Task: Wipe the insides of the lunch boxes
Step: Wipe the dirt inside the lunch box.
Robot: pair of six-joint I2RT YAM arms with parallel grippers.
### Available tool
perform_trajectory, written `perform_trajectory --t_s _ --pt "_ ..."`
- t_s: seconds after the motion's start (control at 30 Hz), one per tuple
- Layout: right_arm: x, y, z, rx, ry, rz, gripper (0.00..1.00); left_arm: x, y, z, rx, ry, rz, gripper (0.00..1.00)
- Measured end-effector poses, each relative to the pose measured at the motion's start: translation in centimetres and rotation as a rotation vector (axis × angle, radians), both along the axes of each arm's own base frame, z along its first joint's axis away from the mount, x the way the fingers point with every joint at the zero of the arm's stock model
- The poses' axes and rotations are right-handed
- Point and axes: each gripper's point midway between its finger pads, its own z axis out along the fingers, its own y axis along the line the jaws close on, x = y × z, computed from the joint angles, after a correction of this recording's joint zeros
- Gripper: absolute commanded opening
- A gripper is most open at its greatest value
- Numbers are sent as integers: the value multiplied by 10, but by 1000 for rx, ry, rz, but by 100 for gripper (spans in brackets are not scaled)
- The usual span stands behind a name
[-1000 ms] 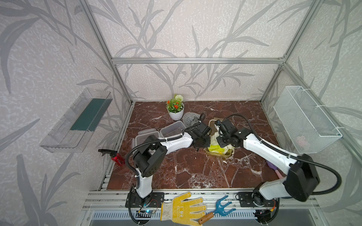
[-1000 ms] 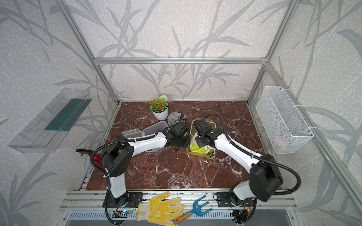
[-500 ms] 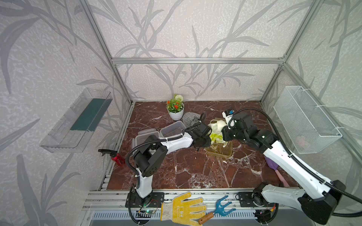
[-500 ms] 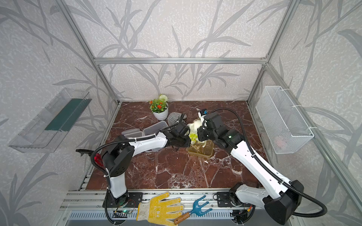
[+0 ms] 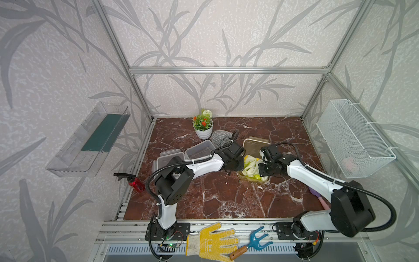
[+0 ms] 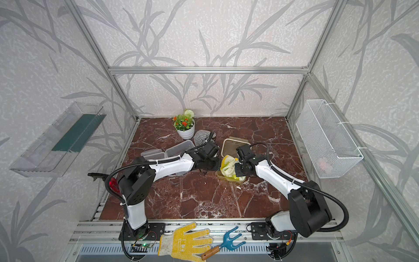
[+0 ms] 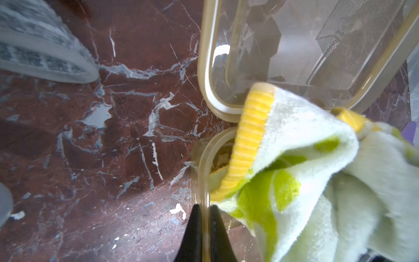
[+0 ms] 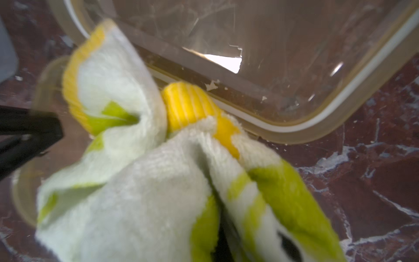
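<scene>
Left gripper (image 7: 205,229) pinching amber lunch box (image 7: 204,172) rim, right gripper (image 5: 264,169) clamped on cloth (image 5: 250,166) inside it.

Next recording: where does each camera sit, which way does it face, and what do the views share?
Top views: high at the front, looking down on the marble table; both arms show whole.
Left wrist: on the left arm, facing the amber lunch box; left gripper pinches its rim.
Right wrist: on the right arm, facing the cloth that the right gripper clamps; the left gripper's finger shows too.
Shared: cloth, amber lunch box and amber lid.
</scene>
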Motion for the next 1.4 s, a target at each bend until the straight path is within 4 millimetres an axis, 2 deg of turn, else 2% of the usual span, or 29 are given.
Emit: perform_trajectory --t_s 0.07,0.27,0.4,0.67,0.97,1.13,1.4 --pt "-1 0 -11 -42 25 5 0 0 0 0 0 0 0 6" --pt "5 11 -28 -98 83 31 0 0 0 0 -2 0 3 6" --pt "-2 23 -32 -74 115 67 0 1 0 0 -4 1 13 6" --pt "-21 62 -27 150 203 115 0 3 3 1 5 -10 25 6" --pt "-8 99 -24 398 255 28 0 4 7 0 9 -27 36 6" --pt "5 98 -21 402 209 -28 0 5 7 0 -4 -35 47 6" --pt "39 57 -19 148 -12 -135 0 7 5 1 -23 -39 50 6"
